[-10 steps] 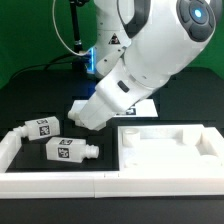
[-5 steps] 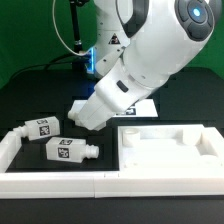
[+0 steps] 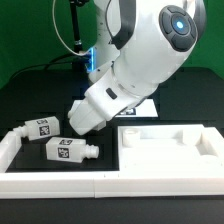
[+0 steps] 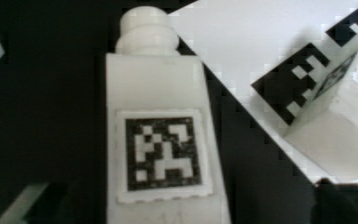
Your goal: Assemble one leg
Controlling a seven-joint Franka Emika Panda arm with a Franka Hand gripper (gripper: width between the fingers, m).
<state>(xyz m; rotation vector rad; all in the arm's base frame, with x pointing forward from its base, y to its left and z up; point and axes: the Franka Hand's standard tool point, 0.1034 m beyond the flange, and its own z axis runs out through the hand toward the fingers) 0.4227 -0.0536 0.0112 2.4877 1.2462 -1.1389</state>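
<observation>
In the wrist view a white oblong leg [image 4: 158,120] lies on the black table, with its square tag [image 4: 163,150] facing up and its round peg [image 4: 144,25] pointing away from me. My gripper [image 4: 179,208] is open. Its fingertips [image 4: 23,205] stand apart on either side of the leg's tag end and do not touch it. In the exterior view the gripper's housing hides part of this leg. Two more legs [image 3: 42,127] [image 3: 68,150] lie at the exterior view's left.
The marker board [image 4: 300,70] lies close beside the leg and also shows behind the arm [image 3: 150,105]. The large white tray-like piece [image 3: 170,140] lies at the exterior view's right. A white raised border [image 3: 60,180] runs along the front and left.
The arm has swung a little toward the exterior view's left, and its lower end has shifted slightly left. The two loose legs and the tray-like piece have not moved.
</observation>
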